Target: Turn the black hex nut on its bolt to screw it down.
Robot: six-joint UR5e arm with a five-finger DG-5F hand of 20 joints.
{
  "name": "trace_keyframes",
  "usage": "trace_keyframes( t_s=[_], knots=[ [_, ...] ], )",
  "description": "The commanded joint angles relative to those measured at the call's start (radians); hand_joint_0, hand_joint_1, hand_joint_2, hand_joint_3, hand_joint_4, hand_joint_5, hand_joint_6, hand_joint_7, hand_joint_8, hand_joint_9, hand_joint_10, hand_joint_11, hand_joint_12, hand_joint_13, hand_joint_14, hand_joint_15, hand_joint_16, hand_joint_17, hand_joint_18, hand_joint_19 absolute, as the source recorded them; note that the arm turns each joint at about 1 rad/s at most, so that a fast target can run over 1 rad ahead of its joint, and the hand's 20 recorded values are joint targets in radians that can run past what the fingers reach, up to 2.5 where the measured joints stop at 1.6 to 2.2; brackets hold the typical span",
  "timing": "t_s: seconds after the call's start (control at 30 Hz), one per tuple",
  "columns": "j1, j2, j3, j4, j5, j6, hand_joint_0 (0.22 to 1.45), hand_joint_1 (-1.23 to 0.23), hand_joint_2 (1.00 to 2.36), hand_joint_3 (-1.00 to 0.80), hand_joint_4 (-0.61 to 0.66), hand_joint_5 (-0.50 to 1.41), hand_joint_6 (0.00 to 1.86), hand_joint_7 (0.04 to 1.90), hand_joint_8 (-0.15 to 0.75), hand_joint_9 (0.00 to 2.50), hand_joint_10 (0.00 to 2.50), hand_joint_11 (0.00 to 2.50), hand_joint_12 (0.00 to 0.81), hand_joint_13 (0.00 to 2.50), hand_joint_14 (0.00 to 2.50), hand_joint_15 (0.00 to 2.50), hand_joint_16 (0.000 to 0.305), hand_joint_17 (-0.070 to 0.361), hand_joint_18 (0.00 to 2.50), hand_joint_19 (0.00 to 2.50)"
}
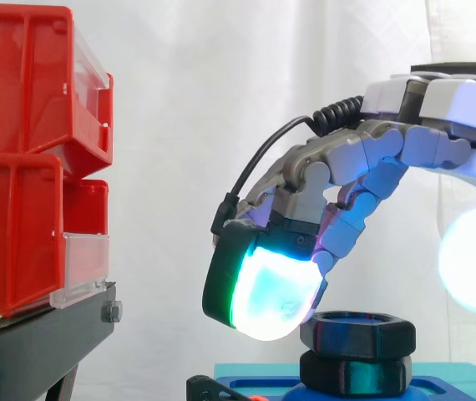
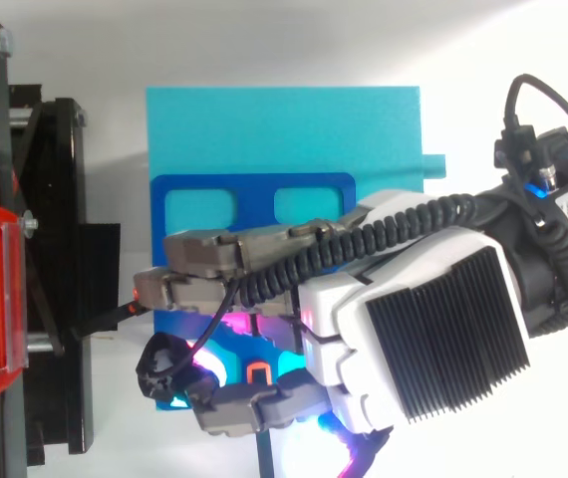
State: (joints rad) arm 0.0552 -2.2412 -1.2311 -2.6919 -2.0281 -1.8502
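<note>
You have the robot hand (image 1: 438,104) reaching in from the right in the side view, arched down over the black hex nut (image 1: 357,332). The nut sits low in that view, right of the middle, flat and level. It rests directly on a second black nut (image 1: 355,373) of the same shape, and the two touch, stacked one over the other. The bolt is hidden inside them. The stack stands on a dark blue fixture (image 2: 254,184), which lies on a teal block (image 2: 284,124) on the white counter (image 2: 264,50). The robot hand comes down at the upper nut's left side, but you cannot tell from either view whether it grips the nut or is merely beside it. From above, the robot hand covers the lower part of the blue fixture and hides the nut beneath it. To the left, well apart from the nut, stacked red bins (image 1: 21,167) rest on a black stand (image 1: 37,342), with a white curtain (image 1: 188,100) behind
</note>
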Motion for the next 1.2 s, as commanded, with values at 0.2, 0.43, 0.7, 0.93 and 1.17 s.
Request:
trace_keyframes(
  t_s=[0.2, 0.43, 0.7, 0.93, 1.17],
  knots=[
    [0.0, 0.0, -0.005, 0.0, 0.0, -0.001, 0.51, -0.22, 1.0, -0.5, 0.1, 0.03, 0.51, 0.92, 0.272, 1.11, 0.01, 0.26, 0.312, 0.69, 0.01, 0.17, 0.045, 0.102, 0.61, 0.47],
    [0.0, 0.0, -0.007, -0.005, 0.0, -0.001, 0.51, -0.23, 1.0, -0.5, 0.07, 0.03, 0.51, 0.94, 0.277, 1.12, 0.01, 0.27, 0.312, 0.69, 0.01, 0.17, 0.045, 0.101, 0.6, 0.48],
    [0.0, 0.0, -0.007, 0.006, 0.0, -0.014, 0.51, -0.22, 1.0, -0.5, 0.05, 0.03, 0.51, 0.96, 0.282, 1.11, 0.01, 0.28, 0.314, 0.69, 0.01, 0.17, 0.045, 0.102, 0.61, 0.47],
    [0.018, 0.0, -0.007, 0.023, 0.017, -0.02, 0.51, -0.22, 1.0, -0.5, 0.06, 0.03, 0.51, 0.97, 0.284, 1.11, 0.01, 0.28, 0.316, 0.69, 0.01, 0.17, 0.045, 0.102, 0.6, 0.47],
    [0.02, 0.0, -0.007, 0.007, 0.023, -0.021, 0.51, -0.22, 1.0, -0.5, 0.06, 0.03, 0.51, 0.97, 0.285, 1.11, 0.01, 0.29, 0.315, 0.68, 0.01, 0.17, 0.045, 0.102, 0.61, 0.47]
  ],
)
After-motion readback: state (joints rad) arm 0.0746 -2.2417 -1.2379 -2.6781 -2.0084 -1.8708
